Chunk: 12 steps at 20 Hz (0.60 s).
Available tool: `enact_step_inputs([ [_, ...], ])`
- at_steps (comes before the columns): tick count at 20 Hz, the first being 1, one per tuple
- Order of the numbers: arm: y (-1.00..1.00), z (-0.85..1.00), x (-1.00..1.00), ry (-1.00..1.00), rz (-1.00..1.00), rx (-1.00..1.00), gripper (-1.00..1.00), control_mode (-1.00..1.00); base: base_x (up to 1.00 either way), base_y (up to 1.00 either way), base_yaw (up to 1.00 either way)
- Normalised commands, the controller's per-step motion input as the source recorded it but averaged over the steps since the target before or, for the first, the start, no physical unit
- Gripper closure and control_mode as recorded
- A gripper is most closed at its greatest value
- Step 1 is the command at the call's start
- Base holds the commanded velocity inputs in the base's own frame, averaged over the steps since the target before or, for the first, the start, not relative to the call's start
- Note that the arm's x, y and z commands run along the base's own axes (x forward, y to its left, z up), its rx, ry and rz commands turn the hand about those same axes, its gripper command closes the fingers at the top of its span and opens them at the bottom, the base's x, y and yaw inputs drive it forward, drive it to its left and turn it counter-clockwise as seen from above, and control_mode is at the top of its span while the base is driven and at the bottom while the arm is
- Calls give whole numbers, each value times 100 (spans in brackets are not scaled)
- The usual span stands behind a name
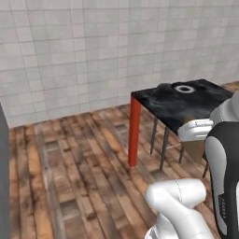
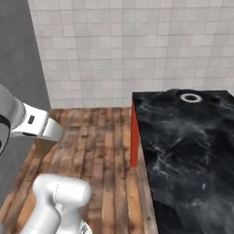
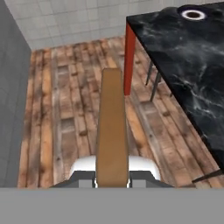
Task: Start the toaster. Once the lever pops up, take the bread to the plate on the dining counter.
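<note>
Tool (image 3: 112, 183) pinches the bread (image 3: 112, 131), fingers clamped on the slice's near end. In the hand view the slice runs edge-on, away from the camera, a long tan strip over the plank floor (image 3: 65, 113). It hangs short of the surface (image 3: 192, 70), off its near left corner, not over the marble.

Landmark: the surface, black white-veined marble with a red leg (image 3: 128, 61) at the corner nearest the bread. Plate (image 3: 193, 15) sits on the surface at its far end, well apart from the bread; dark rim, white ring around a dark centre.

Left base view: bread (image 1: 193, 149) shows as a tan wedge below the white hand, in front of the surface (image 1: 186, 105); plate (image 1: 184, 88) near the far edge.

Right base view: bread (image 2: 43, 147) hangs under the hand, well left of the surface (image 2: 183, 146); plate (image 2: 191, 97) at the far end. Thin grey stool legs (image 1: 158, 140) stand under the surface beside the red leg. Tiled wall (image 2: 137, 50) behind.
</note>
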Motion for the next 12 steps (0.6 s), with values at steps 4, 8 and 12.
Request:
enact_step_inputs([
  [4,0,0,0,0,0,0,100,100,100,44,-21],
  [8,0,0,0,0,0,0,100,100,100,47,-22],
  [12,0,0,0,0,0,0,100,100,88,58,-25],
])
